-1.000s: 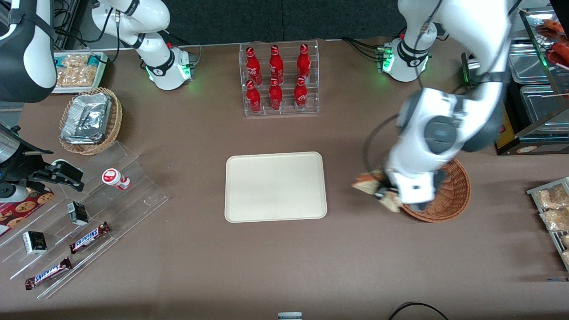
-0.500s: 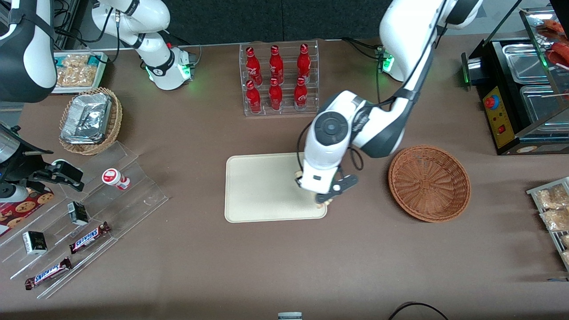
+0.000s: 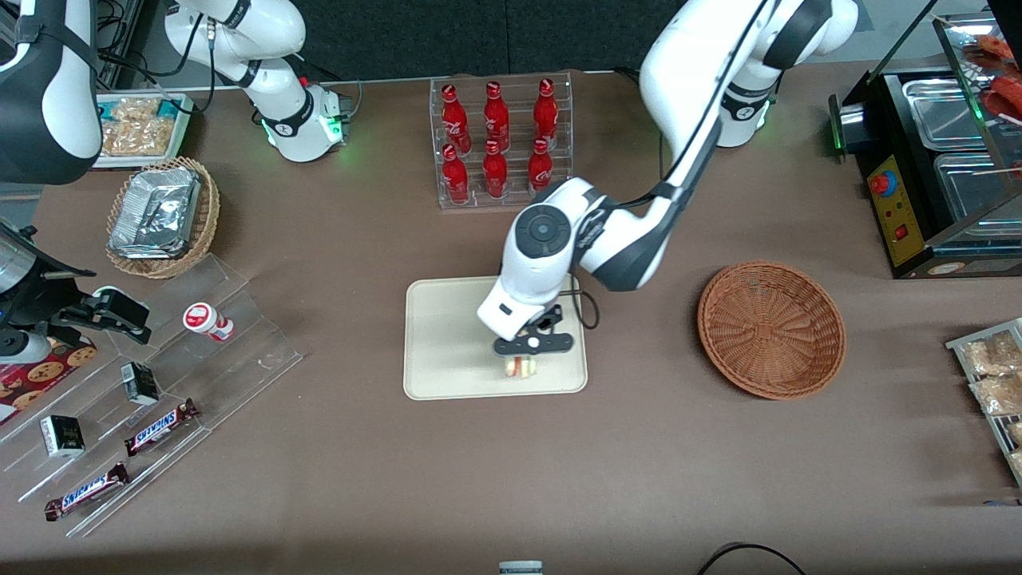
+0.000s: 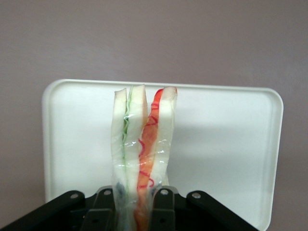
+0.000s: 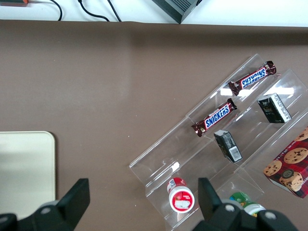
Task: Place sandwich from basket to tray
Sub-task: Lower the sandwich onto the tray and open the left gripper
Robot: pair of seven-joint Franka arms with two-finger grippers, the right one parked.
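My left gripper [image 3: 523, 351] hangs over the cream tray [image 3: 447, 327], above about the middle of it. It is shut on the sandwich [image 3: 519, 367], a clear-wrapped wedge of white bread with green and orange-red layers. In the left wrist view the sandwich [image 4: 143, 144] stands between the two black fingers [image 4: 163, 211], with the tray [image 4: 226, 144] below it. The reddish-brown wicker basket [image 3: 771, 328] sits empty on the table toward the working arm's end, apart from the tray.
A clear rack of red bottles [image 3: 501, 144] stands farther from the front camera than the tray. Acrylic stepped racks with Snickers bars [image 3: 160, 426] and a tan basket of foil packs [image 3: 162, 214] lie toward the parked arm's end. Snack packs [image 3: 990, 375] lie toward the working arm's end.
My left gripper has carried the sandwich from the basket's rim across to the tray, and in the last half second farther inward over the tray. The basket now shows empty.
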